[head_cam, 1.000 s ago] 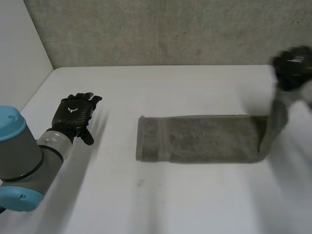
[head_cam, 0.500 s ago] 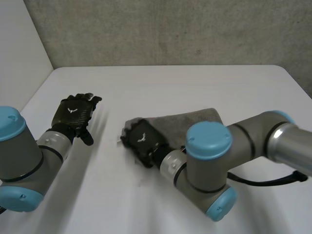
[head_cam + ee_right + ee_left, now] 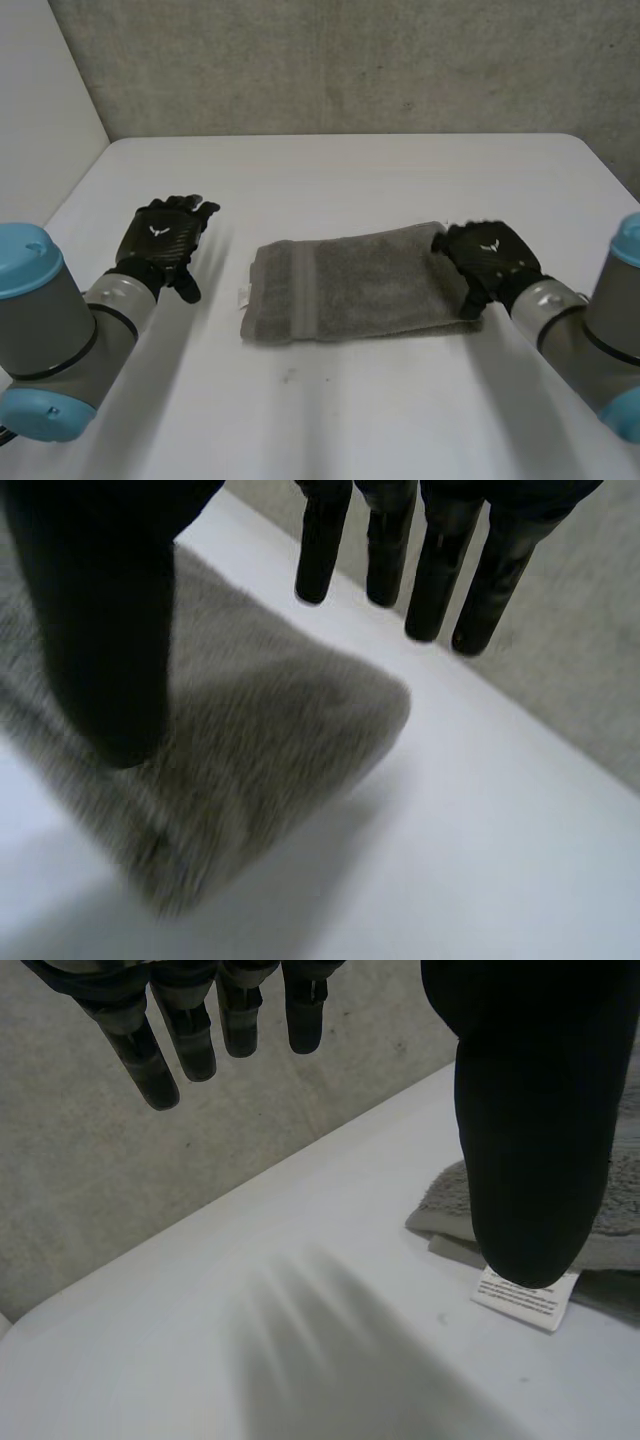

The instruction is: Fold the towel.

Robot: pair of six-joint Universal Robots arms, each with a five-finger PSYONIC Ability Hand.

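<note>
Left robot hand (image 3: 160, 240) relaxed, right robot hand (image 3: 492, 258) relaxed, one towel (image 3: 360, 285)

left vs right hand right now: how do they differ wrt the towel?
Position: the left hand is off the towel, over bare table beyond its labelled end; the right hand is at the towel's opposite end.
Under the hand: the left wrist view shows table below the fingers, with the label beside the thumb; the right wrist view shows towel under the thumb.
Shared: both hands are open, fingers straight, gripping nothing.
</note>
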